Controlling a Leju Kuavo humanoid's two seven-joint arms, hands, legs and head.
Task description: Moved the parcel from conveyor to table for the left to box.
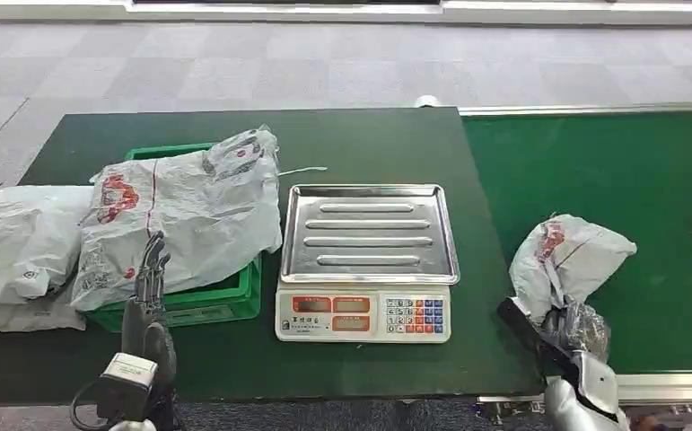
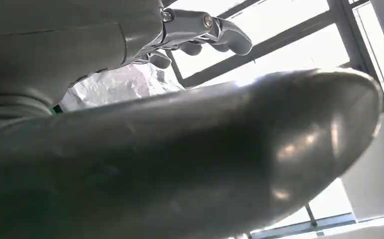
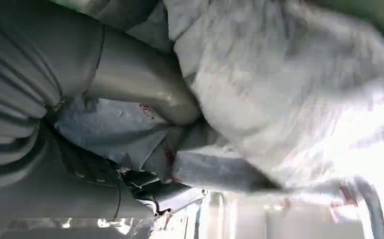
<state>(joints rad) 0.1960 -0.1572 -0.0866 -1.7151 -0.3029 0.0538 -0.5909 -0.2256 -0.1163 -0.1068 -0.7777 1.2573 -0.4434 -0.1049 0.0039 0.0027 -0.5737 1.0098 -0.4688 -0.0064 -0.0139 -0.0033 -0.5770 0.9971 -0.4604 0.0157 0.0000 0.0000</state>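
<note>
Your right hand gripped the near end of the parcel on the green conveyor.

Its fingers pressed into the crumpled grey plastic, thumb on one side, while your left hand stood upright over the dark green table, fingers straight, close together and holding nothing. Beside it, a green crate carried one large grey bag; another bag lay at the table's left end. The scale sat between crate and conveyor, its steel tray bare. Grey carpet tiles ran beyond.
</note>
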